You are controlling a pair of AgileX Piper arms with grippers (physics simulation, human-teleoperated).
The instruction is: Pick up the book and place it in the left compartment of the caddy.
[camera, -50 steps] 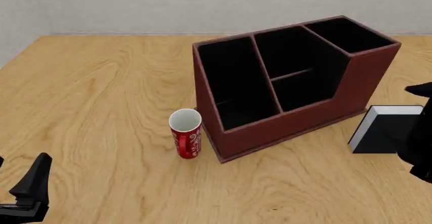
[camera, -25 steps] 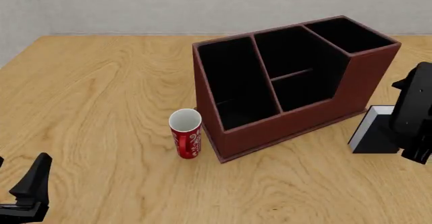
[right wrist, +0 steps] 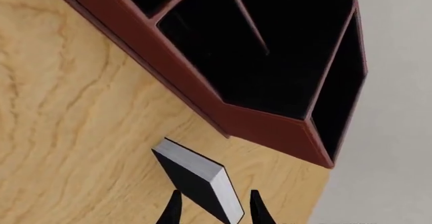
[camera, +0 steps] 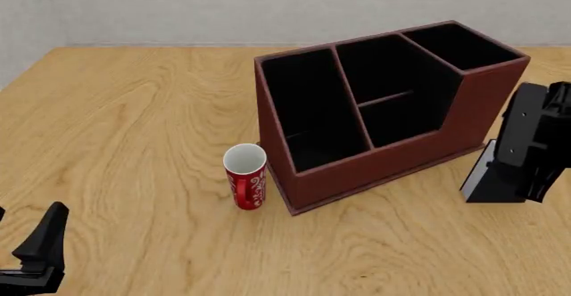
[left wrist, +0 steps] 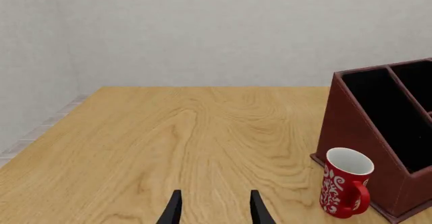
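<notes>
Book: we see the book [camera: 486,182] standing upright on the counter [camera: 134,142] just beside the caddy's right end, mostly hidden in the front view by our right arm.
Right pincer: the right pincer [right wrist: 213,210] hangs over the book's near corner with its jaws apart, the book [right wrist: 196,181] between the two tips; we judge it is not yet clamped on anything.
Left pincer: the left pincer [left wrist: 213,210] sits low at the near left of the counter, jaws apart, holding nothing, well away from the mug [camera: 245,176].
Caddy: the caddy [camera: 384,119] stands at mid-counter, and the left compartment [camera: 303,109] is the long slot at the far end from the book.
Risk, grip: the tips straddle only a corner, so we think a close here could pinch it off-centre and let the book swing or slip.
Risk, carry: the book must cross the caddy's stepped rim and dividers; carried too low, it could catch a wall and shove the caddy.
Risk, mug: the mug stands just beside the caddy's near left corner and could be knocked on a low approach.
Open room: bare counter lies left and near; the slot is narrow, so we would need the book edge-on.
</notes>
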